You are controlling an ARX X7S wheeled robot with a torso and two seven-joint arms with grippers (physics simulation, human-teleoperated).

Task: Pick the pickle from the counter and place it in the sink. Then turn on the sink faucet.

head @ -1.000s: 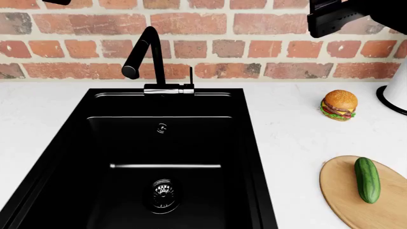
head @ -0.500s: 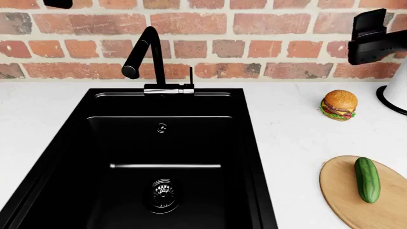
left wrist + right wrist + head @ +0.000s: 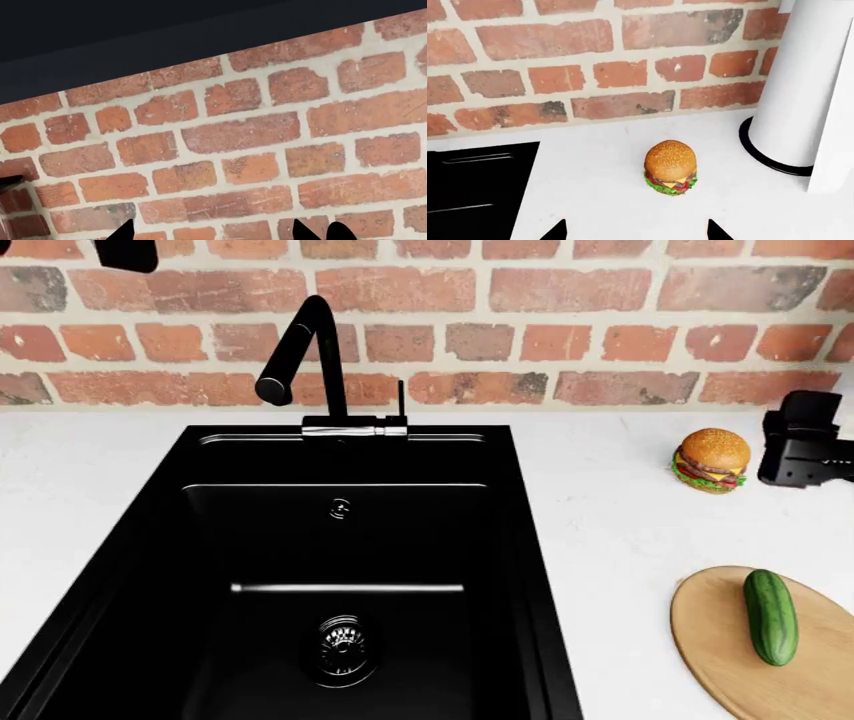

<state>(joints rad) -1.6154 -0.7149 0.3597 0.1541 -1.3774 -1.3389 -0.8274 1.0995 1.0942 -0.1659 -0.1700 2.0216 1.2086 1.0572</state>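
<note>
Head view shows the pickle (image 3: 770, 617) lying lengthwise on a round light-wood board (image 3: 721, 640) at the lower right, on the white counter (image 3: 614, 530) and well apart from the sink (image 3: 160, 540), which is a matte-black recessed basin with a round metal drain (image 3: 340, 645) and a small overflow hole (image 3: 340, 507) in its far wall. The sink faucet (image 3: 300, 350) stands behind the basin against the brick wall (image 3: 534, 340), its angled spout leaning over the basin, with a chrome base band and a thin lever (image 3: 400, 400) standing upright just beside its stem. A small burger (image 3: 711, 460) with a tan bun sits on the counter beyond the board. The right gripper (image 3: 801, 455) hangs at the right edge, just beside the burger and farther back than the pickle; in the right wrist view its two dark fingertips (image 3: 554, 231) stand wide apart with the burger (image 3: 670, 167) between and beyond them, and nothing is held. That view also shows a tall white cylinder on a black ring base (image 3: 800, 110) near the burger, and a corner of the black sink (image 3: 474, 190). Of the left gripper (image 3: 227, 232), only dark fingertip points show in the left wrist view, spread apart before the brick wall (image 3: 233, 135) under a dark overhang, holding nothing; in the head view only a dark scrap of that arm shows at the upper left.
</note>
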